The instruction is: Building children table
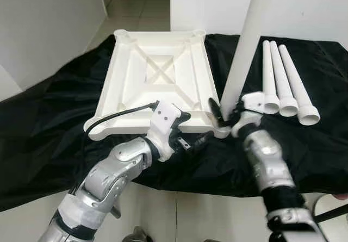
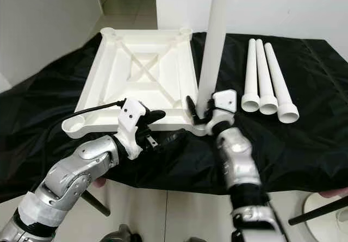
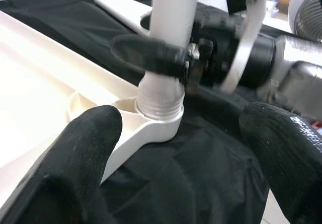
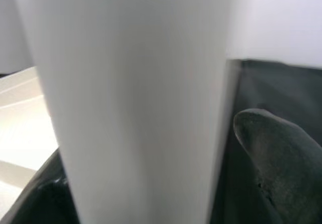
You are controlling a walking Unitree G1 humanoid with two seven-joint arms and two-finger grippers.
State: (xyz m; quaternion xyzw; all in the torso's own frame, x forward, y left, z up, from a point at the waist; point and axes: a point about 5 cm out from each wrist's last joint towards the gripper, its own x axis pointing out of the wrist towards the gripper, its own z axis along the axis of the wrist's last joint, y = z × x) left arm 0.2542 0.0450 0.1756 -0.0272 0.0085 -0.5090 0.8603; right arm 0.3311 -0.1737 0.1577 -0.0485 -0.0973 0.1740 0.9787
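Left eye view: An upturned white tabletop [image 1: 157,79] lies underside-up on a surface draped in black cloth [image 1: 49,122]. The right gripper [image 1: 225,117] has its jaws around the standing table leg [image 1: 244,46] near its foot, over the near right corner socket [image 1: 222,131] of the tabletop. Three spare legs [image 1: 283,84] lie side by side on the cloth to the right, well apart from the tabletop. The left gripper [image 1: 190,138] hovers at the near edge of the tabletop, just beside that socket.

Right eye view: The same arrangement is seen. The other three corner sockets of the tabletop carry no legs.

Left wrist view: The threaded end of the standing leg sits in the corner socket; the threads remain exposed above the socket rim, so the leg appears not yet fully seated. The right gripper's jaws are loosely open around the leg just above the threads. The left gripper's fingers [image 3: 80,148] are spread wide, grasping nothing.

Right wrist view: The leg stands in the space between the right gripper's jaws.

Progress, as judged: the first of four legs is being fitted; tightening it, mounting three more and righting the table remain.
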